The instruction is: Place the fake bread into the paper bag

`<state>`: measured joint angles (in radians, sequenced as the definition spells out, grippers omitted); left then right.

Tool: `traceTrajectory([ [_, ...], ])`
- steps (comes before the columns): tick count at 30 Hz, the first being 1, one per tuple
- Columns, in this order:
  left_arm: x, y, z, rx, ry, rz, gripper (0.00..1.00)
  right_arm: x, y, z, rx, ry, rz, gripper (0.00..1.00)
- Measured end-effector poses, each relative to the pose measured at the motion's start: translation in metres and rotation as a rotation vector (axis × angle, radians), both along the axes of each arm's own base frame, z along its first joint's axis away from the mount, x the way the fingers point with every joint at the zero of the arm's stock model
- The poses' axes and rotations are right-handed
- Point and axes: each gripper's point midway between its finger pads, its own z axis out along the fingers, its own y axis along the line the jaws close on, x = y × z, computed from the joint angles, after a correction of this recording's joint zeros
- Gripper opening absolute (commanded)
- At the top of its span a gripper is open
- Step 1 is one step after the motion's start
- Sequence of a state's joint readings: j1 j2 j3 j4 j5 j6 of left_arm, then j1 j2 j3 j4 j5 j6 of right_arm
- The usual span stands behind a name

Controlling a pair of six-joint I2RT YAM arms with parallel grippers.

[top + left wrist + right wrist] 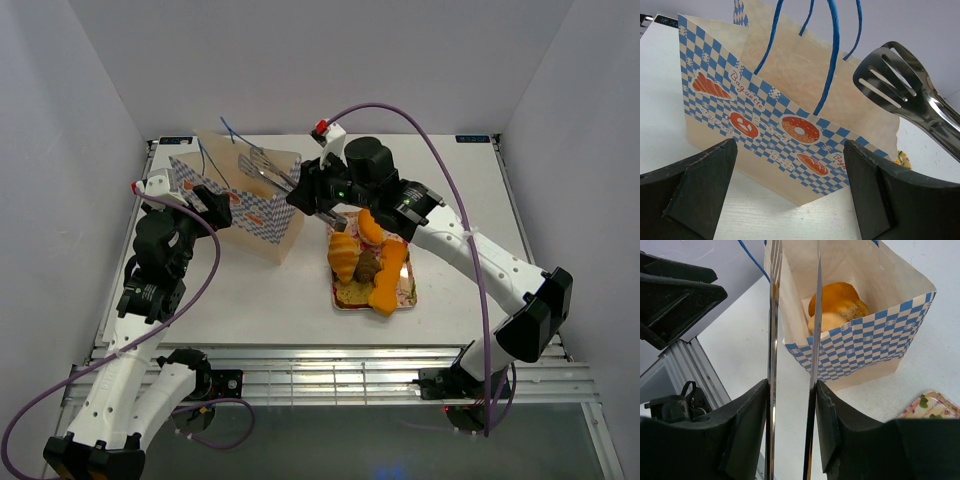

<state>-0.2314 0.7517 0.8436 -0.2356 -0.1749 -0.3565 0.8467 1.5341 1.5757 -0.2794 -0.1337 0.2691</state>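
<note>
The paper bag [250,205] stands open at the back left, its checkered side facing the left wrist view [785,125]. Inside it lies golden fake bread [837,304]. More fake bread [345,255] is piled on the floral tray [407,296] right of the bag: a croissant, orange pieces and a brown bun. My right gripper [308,195] [791,412] is opening around metal tongs [266,170] [772,340], its pads beside both tong arms. The tong tips [890,75] hang parted and empty above the bag's mouth. My left gripper [207,203] [790,185] stands open beside the bag's left side, holding nothing.
The bag's blue string handles [832,55] stick up near the tong tips. White walls close in the table on three sides. A metal rail frame [330,375] runs along the near edge. My left arm [675,295] shows dark at the bag's near left.
</note>
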Motion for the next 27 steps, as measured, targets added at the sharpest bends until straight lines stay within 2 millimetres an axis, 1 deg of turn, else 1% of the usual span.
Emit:
traceTrajectory([
  [3,0.0,0.0,0.0,0.0,0.0,-0.001,0.98,0.001,0.001,0.0,-0.005,-0.004,0.0,0.47],
  [7,0.0,0.0,0.0,0.0,0.0,-0.003,0.98,0.004,-0.001,0.005,-0.005,-0.025,-0.01,0.47],
  [11,0.0,-0.001,0.0,0.0,0.002,-0.003,0.98,0.004,-0.008,0.012,-0.005,-0.047,-0.033,0.47],
  [14,0.0,-0.001,-0.001,0.0,0.003,-0.003,0.98,-0.001,-0.022,0.026,0.011,-0.081,-0.059,0.47],
  [18,0.0,-0.001,-0.001,0.0,0.003,-0.003,0.98,-0.018,-0.055,0.048,0.052,-0.132,-0.109,0.47],
  [20,0.001,-0.001,-0.001,0.0,0.003,-0.003,0.98,-0.027,-0.073,0.05,0.067,-0.15,-0.14,0.47],
  [21,0.001,-0.001,-0.001,0.0,0.003,-0.003,0.98,-0.032,-0.082,0.047,0.069,-0.152,-0.155,0.47],
  [23,0.001,-0.001,-0.001,0.001,0.004,-0.004,0.98,-0.038,-0.097,0.035,0.062,-0.144,-0.19,0.47],
  [25,0.001,-0.001,-0.001,0.001,0.005,-0.004,0.98,-0.043,-0.113,0.014,0.036,-0.116,-0.229,0.47],
  [27,0.001,-0.001,-0.002,0.001,0.006,-0.006,0.98,-0.047,-0.126,-0.013,0.002,-0.079,-0.266,0.47],
])
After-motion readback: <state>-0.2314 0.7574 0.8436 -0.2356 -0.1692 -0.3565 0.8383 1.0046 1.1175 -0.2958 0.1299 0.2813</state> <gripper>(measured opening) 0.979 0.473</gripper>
